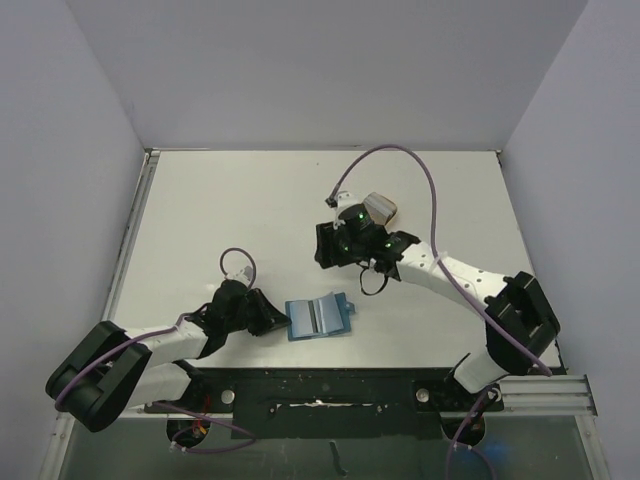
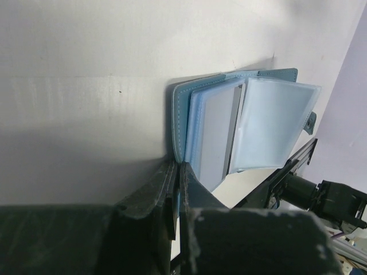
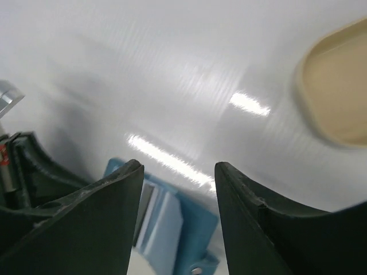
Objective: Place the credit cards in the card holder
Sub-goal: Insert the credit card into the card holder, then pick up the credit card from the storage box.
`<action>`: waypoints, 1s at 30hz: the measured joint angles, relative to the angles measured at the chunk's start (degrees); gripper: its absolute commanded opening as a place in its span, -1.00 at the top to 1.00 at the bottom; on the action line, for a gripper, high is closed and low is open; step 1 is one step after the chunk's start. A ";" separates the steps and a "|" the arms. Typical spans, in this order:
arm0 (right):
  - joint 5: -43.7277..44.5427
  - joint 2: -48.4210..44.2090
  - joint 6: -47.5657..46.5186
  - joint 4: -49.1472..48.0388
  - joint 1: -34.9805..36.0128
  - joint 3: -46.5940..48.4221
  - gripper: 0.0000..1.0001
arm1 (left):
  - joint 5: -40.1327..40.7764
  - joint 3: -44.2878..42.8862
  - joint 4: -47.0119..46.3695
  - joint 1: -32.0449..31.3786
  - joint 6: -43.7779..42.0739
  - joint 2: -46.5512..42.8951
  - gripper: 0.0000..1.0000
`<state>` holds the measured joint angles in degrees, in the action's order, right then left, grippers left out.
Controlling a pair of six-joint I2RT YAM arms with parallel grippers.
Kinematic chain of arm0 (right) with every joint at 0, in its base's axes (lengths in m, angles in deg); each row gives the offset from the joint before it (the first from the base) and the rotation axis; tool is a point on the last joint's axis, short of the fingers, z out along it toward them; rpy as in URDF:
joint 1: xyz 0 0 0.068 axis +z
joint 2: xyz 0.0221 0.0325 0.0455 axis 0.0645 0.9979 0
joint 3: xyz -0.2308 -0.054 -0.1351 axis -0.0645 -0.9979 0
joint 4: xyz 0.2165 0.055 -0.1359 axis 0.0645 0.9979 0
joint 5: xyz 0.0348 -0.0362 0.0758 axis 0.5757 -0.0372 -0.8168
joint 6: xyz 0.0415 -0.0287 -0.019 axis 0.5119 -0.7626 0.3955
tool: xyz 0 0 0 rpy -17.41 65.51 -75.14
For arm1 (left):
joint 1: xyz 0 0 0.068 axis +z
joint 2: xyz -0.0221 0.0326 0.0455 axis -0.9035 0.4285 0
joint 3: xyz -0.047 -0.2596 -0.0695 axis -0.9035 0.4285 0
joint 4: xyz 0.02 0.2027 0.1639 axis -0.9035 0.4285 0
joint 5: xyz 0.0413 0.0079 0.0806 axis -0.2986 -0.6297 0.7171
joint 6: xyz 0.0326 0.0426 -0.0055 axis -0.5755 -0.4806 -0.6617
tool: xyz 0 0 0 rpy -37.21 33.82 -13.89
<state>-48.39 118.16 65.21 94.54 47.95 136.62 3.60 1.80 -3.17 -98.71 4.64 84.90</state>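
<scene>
Two dark claws reach over the white table (image 1: 220,200). The left claw (image 2: 176,175) is clamped tight on the edge of the small blue soft bifold card holder (image 2: 179,109), which spreads open just beyond its fingertips, with a thin grey credit card (image 2: 221,132) in a clear sleeve. The right claw (image 3: 178,166) hovers half open and empty, with the tan oval dish (image 3: 338,86) just to its right.

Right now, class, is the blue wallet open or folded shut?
Open. The wallet lies spread, inner pockets facing up; the left wrist view shows them fanned apart, with the left pincer clamping one cover edge.
</scene>
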 measured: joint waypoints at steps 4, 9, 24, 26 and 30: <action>5.57 3.34 -9.75 5.14 -5.11 8.20 -0.09 | -0.96 -0.02 0.24 0.00 -1.09 -0.13 1.00; 10.97 11.13 -20.55 8.44 -11.76 18.12 -0.12 | -1.86 -0.66 1.09 0.00 -2.05 -0.22 1.00; 18.08 30.36 -37.44 13.73 -20.74 33.42 -0.12 | -3.37 -1.22 1.31 0.00 -3.58 -0.22 1.00; 18.14 31.17 -38.29 13.77 -20.65 33.46 -0.11 | -3.41 -1.22 1.40 0.00 -3.74 -0.22 1.00; 18.97 32.37 -39.91 13.70 -20.65 33.48 -0.05 | -3.50 -1.22 1.55 0.00 -3.93 -0.22 1.00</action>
<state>-29.42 150.53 25.30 108.24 27.29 170.11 0.11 0.58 -1.62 -98.71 0.71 84.69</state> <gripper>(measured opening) 0.550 0.015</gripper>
